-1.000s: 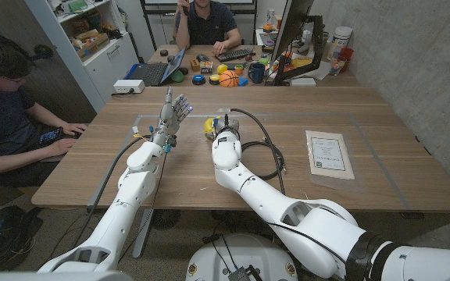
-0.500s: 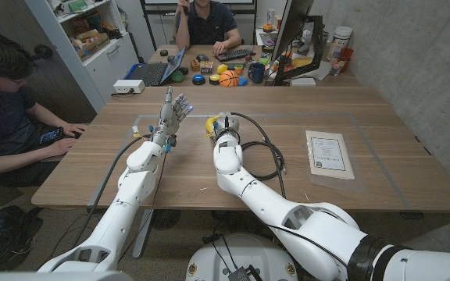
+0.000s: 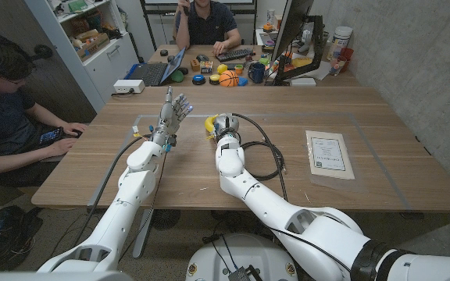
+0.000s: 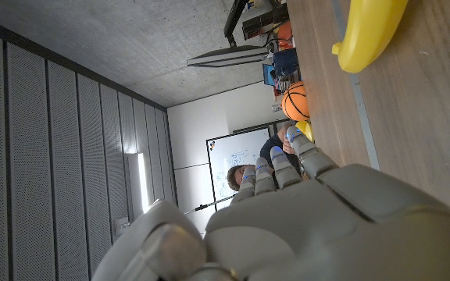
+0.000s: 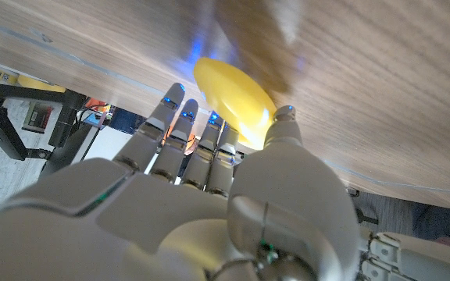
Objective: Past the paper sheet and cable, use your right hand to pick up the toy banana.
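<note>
Now | right hand (image 3: 223,123) is seen closing at the toy banana (image 3: 209,125) on the desk (image 3: 366,179), not yet closed | risk: banana could be nudged away or slip out if fingers (image 5: 180,125) are closed off-centre | left hand (image 3: 175,109) raised, spread

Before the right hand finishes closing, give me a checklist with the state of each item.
1. Right hand at the toy banana: ok, fingers reach beside it.
2. Banana between thumb and fingers: ok, the right wrist view shows it there.
3. Firm contact on the banana: cannot tell.
4. Left hand out of the way: ok, raised and apart from the banana.
5. Cable off the banana: ok, it lies by the right forearm.
6. Paper sheet out of the way: ok, far to the right.
</note>
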